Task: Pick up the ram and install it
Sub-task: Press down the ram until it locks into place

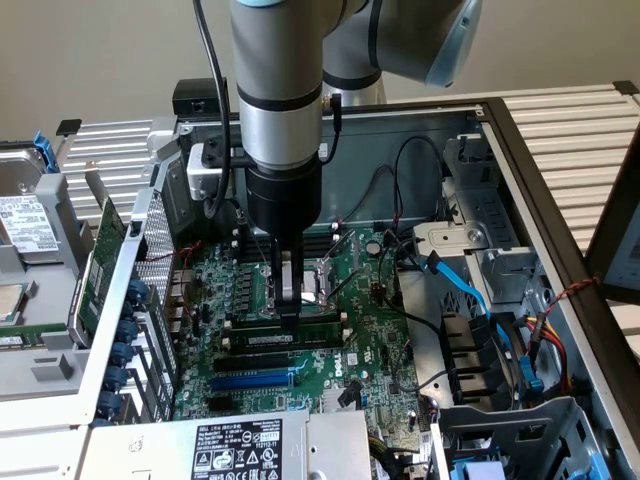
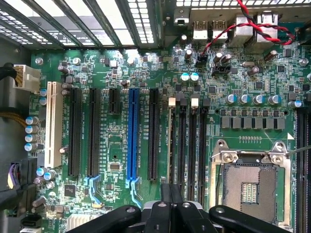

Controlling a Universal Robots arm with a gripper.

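Note:
The ram (image 1: 320, 333) is a narrow green stick with a white label. It stands on edge in a black memory slot on the motherboard, in front of the CPU socket (image 1: 322, 275). My gripper (image 1: 289, 328) comes straight down onto it, shut, with its dark fingertips against the stick's top edge near its middle. In the wrist view the gripper (image 2: 171, 191) shows both fingers (image 2: 166, 194) pressed together over the row of long black memory slots (image 2: 193, 141). The stick itself is hard to pick out there.
A blue expansion slot (image 1: 255, 378) and black slots lie just in front of the ram. A green expansion card (image 1: 105, 250) stands at the exterior view's left. Blue cables (image 1: 470, 290) and drive bays crowd the right, and the power supply (image 1: 235, 450) sits at the front.

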